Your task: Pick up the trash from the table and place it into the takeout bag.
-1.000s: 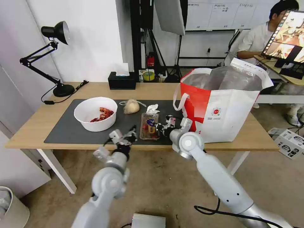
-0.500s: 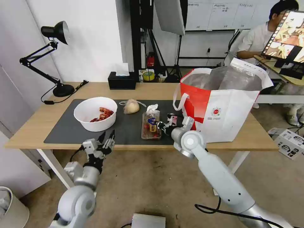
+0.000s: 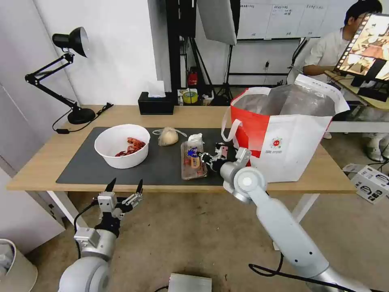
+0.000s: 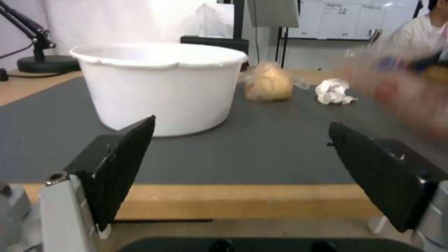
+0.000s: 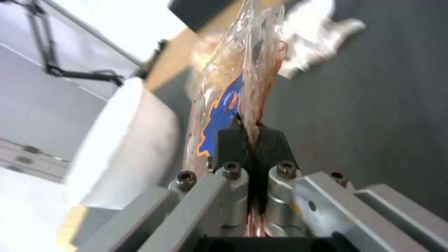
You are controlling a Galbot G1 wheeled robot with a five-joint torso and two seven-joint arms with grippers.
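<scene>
Right gripper (image 3: pixel 204 156) is pinched tight on the edge of the clear tray (image 3: pixel 193 159), which sits tipped up over the dark mat (image 3: pixel 81 172), near the front edge of the table (image 3: pixel 36 162), just beside the takeout bag (image 3: pixel 283 138) at the right end. Left gripper (image 3: pixel 125 187) is held level just in front of the front edge, above table height, w/ its fingers spread wide, holding nothing. White bowl (image 3: pixel 121 146) sits on the mat's left part, small clear bag (image 3: pixel 167 136) & crumpled tissue (image 3: pixel 196 139) lie toward the mat's back edge
</scene>
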